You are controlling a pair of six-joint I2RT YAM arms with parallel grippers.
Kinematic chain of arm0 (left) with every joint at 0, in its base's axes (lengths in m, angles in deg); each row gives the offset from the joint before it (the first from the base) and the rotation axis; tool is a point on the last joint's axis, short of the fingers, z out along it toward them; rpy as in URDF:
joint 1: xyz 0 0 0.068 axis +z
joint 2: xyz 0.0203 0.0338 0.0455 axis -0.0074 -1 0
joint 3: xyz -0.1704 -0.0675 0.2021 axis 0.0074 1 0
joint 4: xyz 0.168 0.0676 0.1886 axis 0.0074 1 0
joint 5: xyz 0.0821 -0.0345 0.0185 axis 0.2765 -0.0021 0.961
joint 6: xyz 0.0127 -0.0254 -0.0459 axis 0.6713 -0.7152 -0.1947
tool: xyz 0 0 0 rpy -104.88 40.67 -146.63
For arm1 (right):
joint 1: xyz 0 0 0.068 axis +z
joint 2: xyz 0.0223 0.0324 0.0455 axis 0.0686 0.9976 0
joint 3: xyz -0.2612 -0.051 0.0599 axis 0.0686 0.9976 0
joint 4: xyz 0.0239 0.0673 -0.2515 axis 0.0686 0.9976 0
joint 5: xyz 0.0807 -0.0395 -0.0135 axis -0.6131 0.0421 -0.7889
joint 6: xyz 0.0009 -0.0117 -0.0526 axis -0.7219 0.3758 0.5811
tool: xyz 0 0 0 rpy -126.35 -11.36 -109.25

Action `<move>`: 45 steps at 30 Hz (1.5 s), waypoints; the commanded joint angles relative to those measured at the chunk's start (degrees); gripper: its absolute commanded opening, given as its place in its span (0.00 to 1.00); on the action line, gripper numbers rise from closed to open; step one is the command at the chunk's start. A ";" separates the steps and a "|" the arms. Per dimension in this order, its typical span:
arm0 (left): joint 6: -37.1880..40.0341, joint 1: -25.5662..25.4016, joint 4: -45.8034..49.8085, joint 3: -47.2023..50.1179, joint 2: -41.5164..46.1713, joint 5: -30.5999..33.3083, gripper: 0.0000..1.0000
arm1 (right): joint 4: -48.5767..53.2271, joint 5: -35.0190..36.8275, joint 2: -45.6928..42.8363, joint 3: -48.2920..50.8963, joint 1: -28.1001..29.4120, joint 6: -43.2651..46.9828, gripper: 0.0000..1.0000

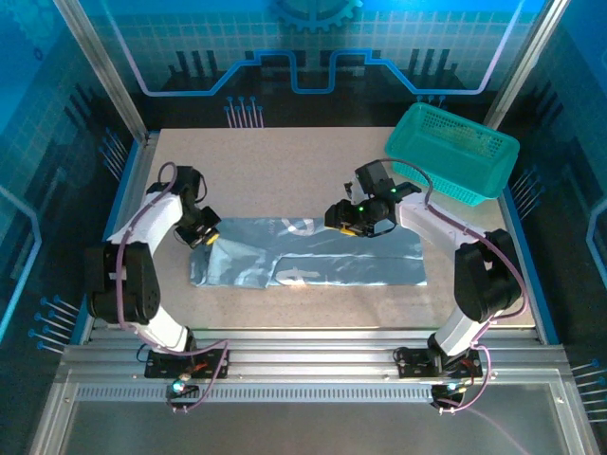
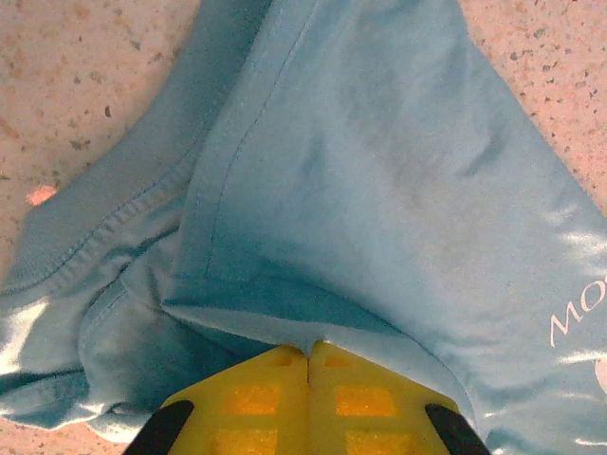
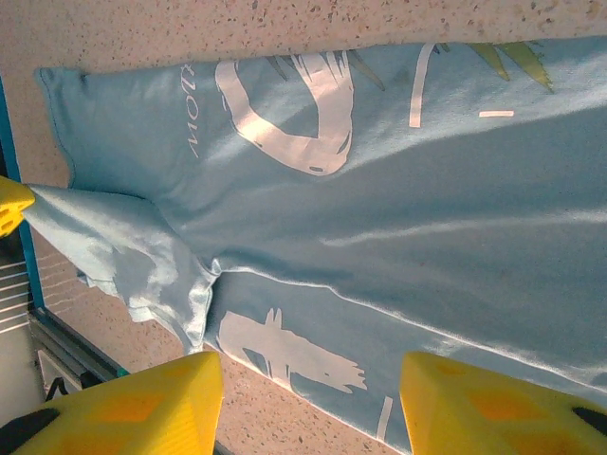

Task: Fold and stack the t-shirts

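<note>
My left end effector (image 1: 205, 230) is clamped shut on a bunched edge of the t-shirt (image 1: 313, 254), which lies spread mid-surface (image 1: 285, 161). I should lower gently and let the fold go without dragging. My right end effector (image 1: 353, 220) hovers half-open, empty, above the shirt.

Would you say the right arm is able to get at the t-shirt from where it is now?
Probably yes: the right gripper hangs open over the t-shirt with nothing between them, and the left gripper is shut on its left end.

small white print: "MO…" on the pale grey-blue thin fabric t-shirt (image 2: 379, 190), rest cut off
big white letters: can't really read them
</note>
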 commanded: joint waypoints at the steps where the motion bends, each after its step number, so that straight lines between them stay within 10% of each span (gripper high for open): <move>1: 2.05 1.03 2.95 -2.89 -2.26 1.17 0.00 | 0.33 -1.22 -1.08 -0.18 -0.38 0.34 0.54; 17: 7.56 1.67 2.37 -10.37 -14.24 5.71 0.01 | 0.40 -0.72 -1.88 1.18 -0.38 0.07 0.54; 21: 8.99 1.32 1.43 -11.93 -14.05 11.61 0.32 | 0.68 -0.33 -2.14 1.68 -0.38 0.16 0.54; 25: 7.64 -1.20 2.91 -11.19 -6.56 17.87 0.41 | 0.82 0.53 -3.44 2.60 -0.54 0.29 0.53; 33: -8.07 -4.82 -2.01 1.80 3.68 1.52 0.24 | -11.79 -10.38 -7.73 7.21 -0.21 -0.46 0.53; 45: 1.63 1.38 -3.70 -10.83 -21.30 3.52 0.09 | -3.48 -3.58 -5.70 3.98 -2.14 1.75 0.52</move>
